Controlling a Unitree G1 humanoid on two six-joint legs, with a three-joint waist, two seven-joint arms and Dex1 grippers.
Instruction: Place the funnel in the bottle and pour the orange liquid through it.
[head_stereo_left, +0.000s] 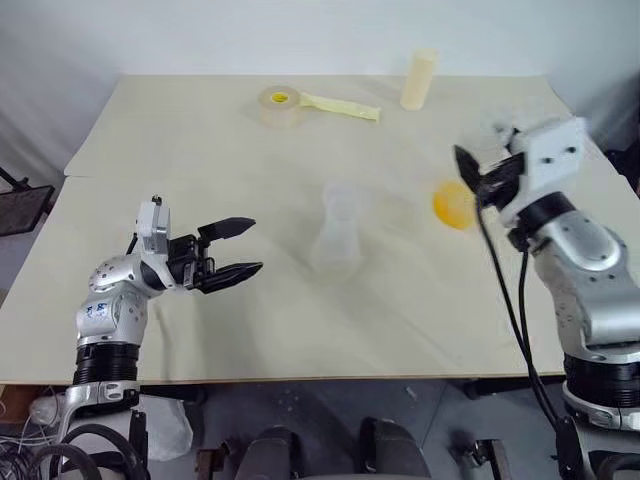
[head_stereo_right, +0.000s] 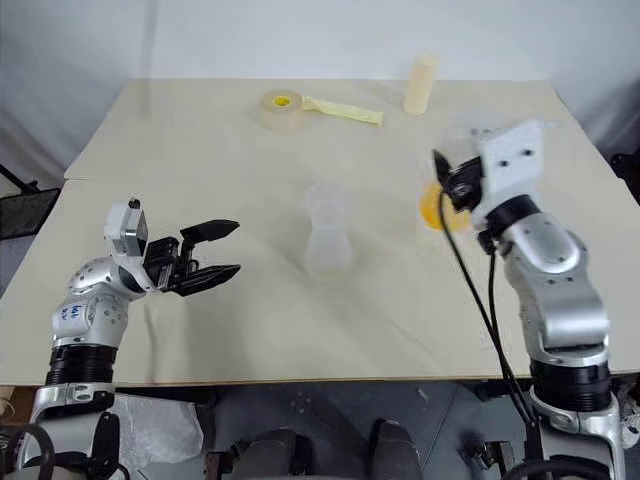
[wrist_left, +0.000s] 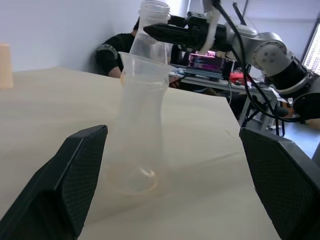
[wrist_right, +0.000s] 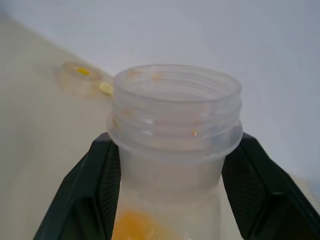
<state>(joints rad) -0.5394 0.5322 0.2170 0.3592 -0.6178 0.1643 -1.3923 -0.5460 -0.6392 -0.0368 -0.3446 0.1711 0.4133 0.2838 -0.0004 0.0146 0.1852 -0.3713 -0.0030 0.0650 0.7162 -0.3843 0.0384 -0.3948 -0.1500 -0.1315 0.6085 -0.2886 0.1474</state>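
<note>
Now your right gripper (head_stereo_left: 478, 178) is clamped on the neck of the clear pouring vessel (wrist_right: 175, 115), with the orange liquid (head_stereo_left: 452, 205) pooled inside and held up near the bottle (head_stereo_left: 333, 252), which stands mid-table (head_stereo_left: 200, 130). The funnel (head_stereo_left: 342, 200) looks seated in the bottle's neck. Your left gripper (head_stereo_left: 232, 250) gapes wide, aimed at the bottle, likely to steady it for the pour.

- Cream desk (head_stereo_left: 200, 330).
- Tape roll (head_stereo_left: 281, 106) and yellow strip (head_stereo_left: 342, 107) near its far edge.
- Cream cylinder (head_stereo_left: 419, 79) upright toward the far right corner.
- Clear bottle (head_stereo_left: 337, 232) with funnel (wrist_left: 145, 70), mid-desk.
</note>
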